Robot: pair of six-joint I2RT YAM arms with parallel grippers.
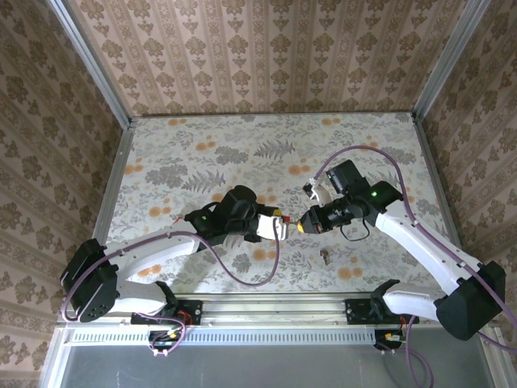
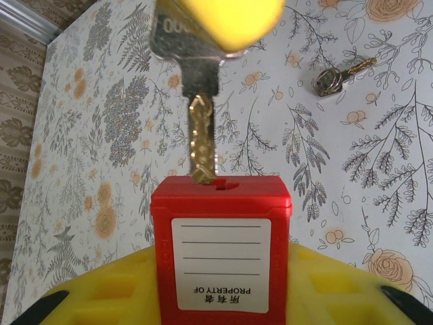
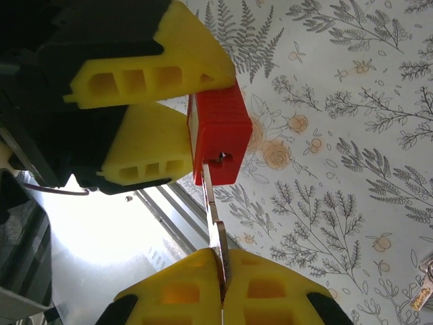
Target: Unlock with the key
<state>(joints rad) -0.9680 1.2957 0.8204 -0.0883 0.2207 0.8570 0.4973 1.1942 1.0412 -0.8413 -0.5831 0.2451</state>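
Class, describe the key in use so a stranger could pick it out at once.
Over the floral table, the left pincer holds a red padlock. The right pincer pinches the key, its brass blade tip at the padlock's keyhole. The other key lies loose on the table.

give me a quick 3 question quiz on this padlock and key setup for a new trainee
1. True or false: the key in the right gripper has its tip at the keyhole of the padlock.
2. What holds the padlock? A) the left gripper B) the right gripper C) neither
3. Fill in the blank: a second key lies loose on the ____.

Answers: 1 true; 2 A; 3 table
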